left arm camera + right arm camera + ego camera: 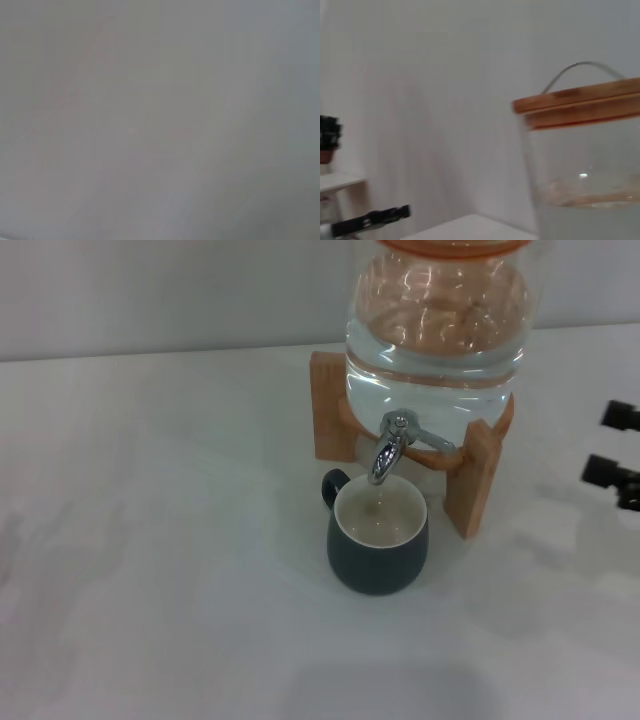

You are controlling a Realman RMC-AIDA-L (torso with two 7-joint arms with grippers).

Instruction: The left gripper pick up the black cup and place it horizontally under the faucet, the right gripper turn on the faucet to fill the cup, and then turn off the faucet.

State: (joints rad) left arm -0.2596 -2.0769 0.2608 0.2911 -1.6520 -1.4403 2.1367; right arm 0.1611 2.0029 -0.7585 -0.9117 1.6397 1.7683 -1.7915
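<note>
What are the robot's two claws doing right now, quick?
Left gripper: not in any picture.
Right gripper: open and empty, at the right edge of the head view, away from the faucet and the black cup.

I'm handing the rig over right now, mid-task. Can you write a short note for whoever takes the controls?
Left gripper: not in any view; its wrist camera shows only blank grey.
Right gripper: at the right edge of the head view, fingers apart, clear of the faucet.
Black cup: upright on the table under the spout, handle toward the jar on its wooden stand.
Done: cup placed.
Unclear: water level in the cup, and whether the faucet is running.
Left: check fill, make sure the faucet is shut.
</note>
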